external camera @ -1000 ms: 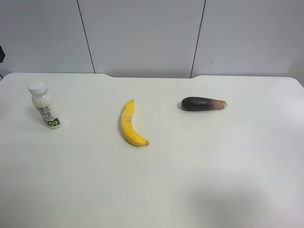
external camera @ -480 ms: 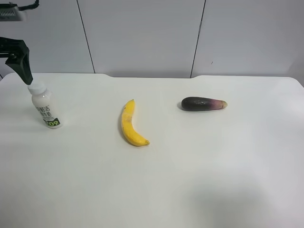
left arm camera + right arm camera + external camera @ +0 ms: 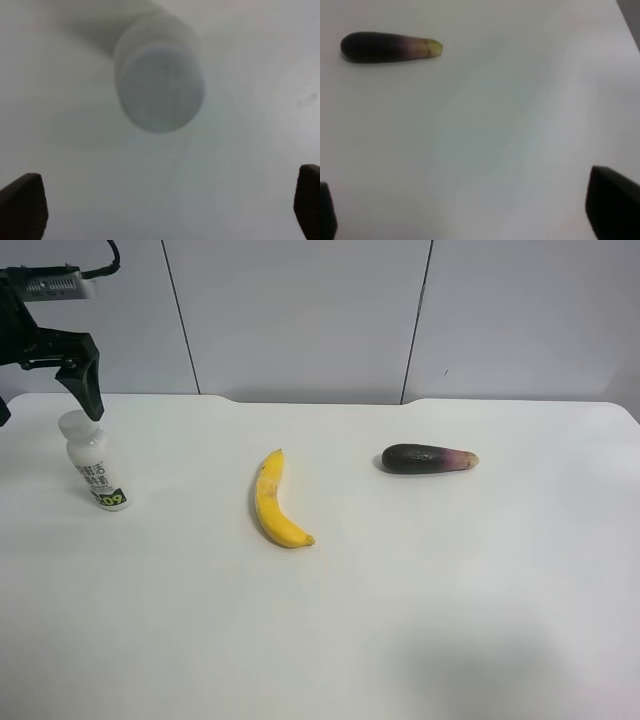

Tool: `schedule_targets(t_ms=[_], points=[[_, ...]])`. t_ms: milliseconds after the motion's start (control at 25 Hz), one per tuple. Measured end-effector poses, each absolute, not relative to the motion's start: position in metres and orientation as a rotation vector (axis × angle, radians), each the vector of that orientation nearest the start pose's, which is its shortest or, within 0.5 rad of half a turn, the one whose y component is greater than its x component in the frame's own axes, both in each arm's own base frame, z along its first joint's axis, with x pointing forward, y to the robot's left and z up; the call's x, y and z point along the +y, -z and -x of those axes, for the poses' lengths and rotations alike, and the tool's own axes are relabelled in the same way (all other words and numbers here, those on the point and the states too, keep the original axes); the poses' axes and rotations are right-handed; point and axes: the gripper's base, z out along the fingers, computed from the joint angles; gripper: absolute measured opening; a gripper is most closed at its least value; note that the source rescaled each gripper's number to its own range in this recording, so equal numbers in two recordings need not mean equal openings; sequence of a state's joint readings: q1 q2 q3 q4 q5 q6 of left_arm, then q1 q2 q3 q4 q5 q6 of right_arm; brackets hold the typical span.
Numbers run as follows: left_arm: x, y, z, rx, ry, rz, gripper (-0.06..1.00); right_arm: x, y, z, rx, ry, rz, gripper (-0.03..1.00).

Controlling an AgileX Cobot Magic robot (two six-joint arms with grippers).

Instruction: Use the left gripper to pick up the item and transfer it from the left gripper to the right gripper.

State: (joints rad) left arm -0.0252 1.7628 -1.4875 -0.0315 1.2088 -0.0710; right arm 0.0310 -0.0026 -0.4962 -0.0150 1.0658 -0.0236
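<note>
Hovering with fingers spread and empty, the left gripper [image 3: 165,210] has the item [image 3: 160,92] just beneath it, upright on the table [image 3: 400,620], ungrasped. Pickup and handover are both undone. Far off, the right gripper [image 3: 470,210] is wide open, holding nothing.

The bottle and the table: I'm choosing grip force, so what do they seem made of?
The bottle looks like smooth opaque white plastic, judging by its moulded cap and printed label. The table looks matte white, perhaps laminate or painted board; unclear.
</note>
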Motion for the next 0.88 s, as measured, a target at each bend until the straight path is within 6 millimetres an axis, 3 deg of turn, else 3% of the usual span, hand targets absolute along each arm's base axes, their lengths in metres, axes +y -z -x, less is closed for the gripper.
schedule_targets(t_ms=[880], points=[[-0.015,-0.223,-0.396,3.004,-0.015,0.033,1.00,-0.001,-0.276,0.005,2.050,0.013,0.055,1.00]])
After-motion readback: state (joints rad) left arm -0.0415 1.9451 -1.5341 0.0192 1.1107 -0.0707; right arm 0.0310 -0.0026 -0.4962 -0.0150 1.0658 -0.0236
